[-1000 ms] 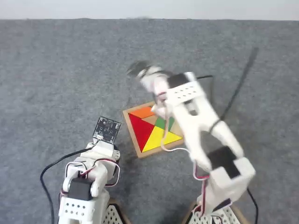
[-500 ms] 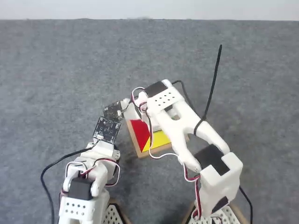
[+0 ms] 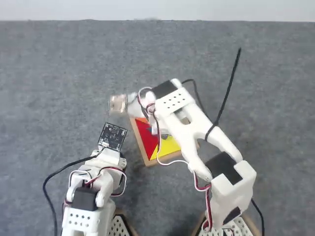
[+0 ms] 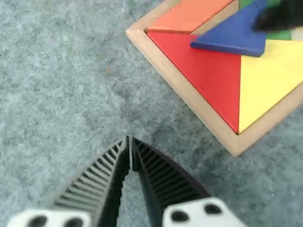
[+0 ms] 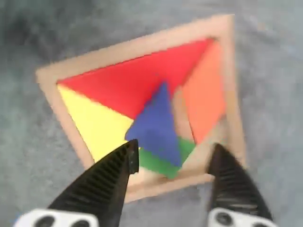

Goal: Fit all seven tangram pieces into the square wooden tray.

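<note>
Tray (image 3: 143, 149) sits just below centre of the high view on grey carpet (image 3: 59, 73), turned corner-on to both arm bases. Red triangle (image 5: 128, 85), yellow triangle (image 5: 92, 118), orange piece (image 5: 206, 94) and green piece (image 5: 158, 164) lie flat inside.

Blue triangle (image 5: 158, 123) not seated: it rides on top, overlapping red, yellow and green. Its apex points at the red triangle and its base lies over the green piece. Bare wood shows between blue and orange.

Right gripper (image 5: 175, 147) hangs directly over the tray with jaws spread wide, blue's base end lying between them. Its arm comes in from the lower right of the high view.

Left gripper (image 4: 131, 139) has jaws pressed together and empty, over carpet just off the tray's rim (image 4: 180, 90), at lower left in the high view.

Judgement: the right arm is the nearer, and the blue triangle needs shifting toward the bare wood.
</note>
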Controlling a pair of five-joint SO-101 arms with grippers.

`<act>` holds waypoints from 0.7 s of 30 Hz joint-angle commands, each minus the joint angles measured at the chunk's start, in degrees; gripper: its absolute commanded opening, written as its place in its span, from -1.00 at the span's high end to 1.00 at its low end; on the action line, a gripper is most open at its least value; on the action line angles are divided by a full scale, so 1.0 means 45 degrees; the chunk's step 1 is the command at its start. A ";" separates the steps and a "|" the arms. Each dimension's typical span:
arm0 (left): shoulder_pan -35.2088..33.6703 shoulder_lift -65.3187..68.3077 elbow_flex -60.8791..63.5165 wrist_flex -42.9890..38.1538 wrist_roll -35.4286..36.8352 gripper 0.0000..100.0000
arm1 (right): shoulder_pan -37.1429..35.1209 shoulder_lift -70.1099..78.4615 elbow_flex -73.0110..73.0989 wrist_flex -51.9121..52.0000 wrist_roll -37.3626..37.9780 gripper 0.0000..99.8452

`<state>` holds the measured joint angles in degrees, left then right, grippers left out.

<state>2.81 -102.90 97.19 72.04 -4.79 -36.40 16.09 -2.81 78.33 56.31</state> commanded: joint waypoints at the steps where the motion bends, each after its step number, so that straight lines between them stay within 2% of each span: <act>1: -0.0059 -0.0274 -0.0147 0.0059 0.0059 0.97 | 0.0830 -0.1748 -0.1211 0.0908 -0.5978 1.00; 2: -0.0059 -0.0274 -0.0147 0.0059 0.0059 0.97 | 0.1026 -0.2198 -0.0977 0.0772 -0.6896 0.98; 4: -0.0059 -0.0274 -0.0147 0.0059 0.0059 0.97 | 0.1084 -0.3389 0.0332 -0.0186 -0.7326 0.97; 10: -0.0059 -0.0274 -0.0147 0.0059 0.0059 0.97 | 0.0635 -0.8762 0.7795 -0.5773 -0.9592 0.99; 13: -0.0059 -0.0274 -0.0147 0.0059 0.0059 0.97 | 0.0557 -0.9739 1.0569 -0.7785 -1.0647 0.99; 17: -0.0039 -0.0274 -0.0147 0.0059 0.0059 0.97 | 0.0225 -0.8996 1.0842 -0.8195 -1.0784 0.99; 21: -0.0059 -0.0274 -0.0147 0.0059 0.0059 0.97 | 0.0029 -0.7140 0.9065 -0.8156 -1.0901 0.99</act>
<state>2.81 -102.90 97.19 72.04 -4.79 -35.43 -21.98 45.54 42.81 8.22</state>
